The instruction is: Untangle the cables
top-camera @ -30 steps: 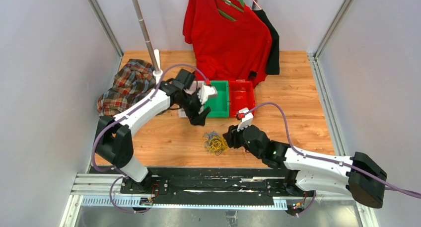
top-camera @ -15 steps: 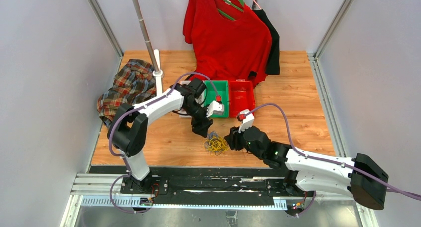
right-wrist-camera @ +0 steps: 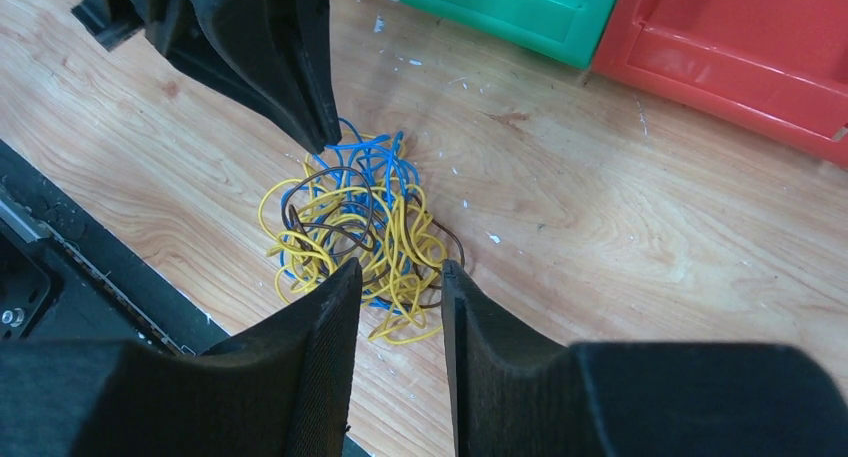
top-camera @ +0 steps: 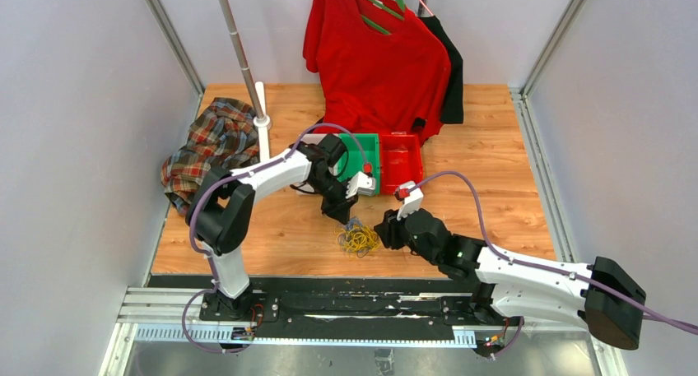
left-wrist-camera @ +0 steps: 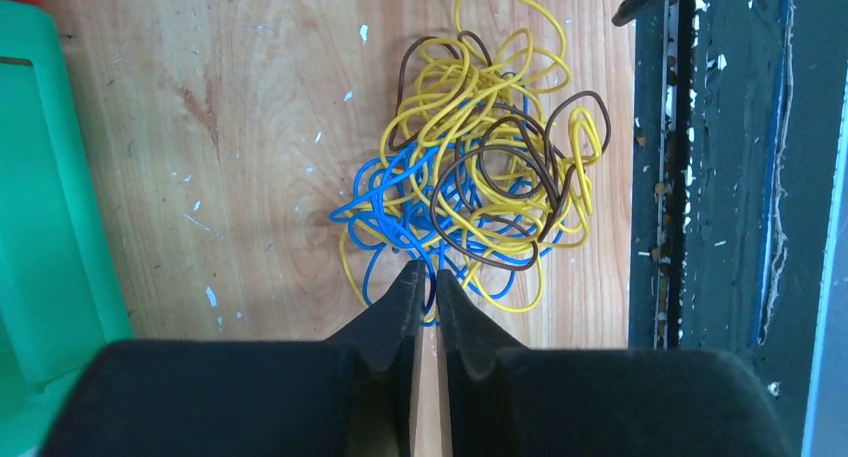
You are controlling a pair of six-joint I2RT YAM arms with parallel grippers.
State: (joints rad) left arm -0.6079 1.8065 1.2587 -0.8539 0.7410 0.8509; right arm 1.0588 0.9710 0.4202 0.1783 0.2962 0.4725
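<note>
The cables point(top-camera: 357, 237) lie in one tangled heap of yellow, blue and brown loops on the wooden table point(top-camera: 494, 187). In the left wrist view the cables point(left-wrist-camera: 480, 167) sit just ahead of my left gripper point(left-wrist-camera: 427, 277), whose jaws are pinched together on a blue strand at the heap's far edge. My left gripper point(top-camera: 346, 218) points down at that edge. My right gripper point(right-wrist-camera: 400, 277) stands open, its tips straddling the near side of the cables point(right-wrist-camera: 350, 227). In the top view the right gripper point(top-camera: 380, 230) is at the heap's right side.
A green bin point(top-camera: 372, 150) and a red bin point(top-camera: 420, 158) stand side by side just behind the heap. A plaid shirt point(top-camera: 210, 141) lies at the left, by a metal pole point(top-camera: 239, 51). A red shirt point(top-camera: 374, 55) hangs at the back. The black rail point(top-camera: 362, 298) runs along the near edge.
My left arm swung from beside the green bin down to the heap, and its jaws closed on a blue strand. The right gripper narrowed a little and stayed in place.
</note>
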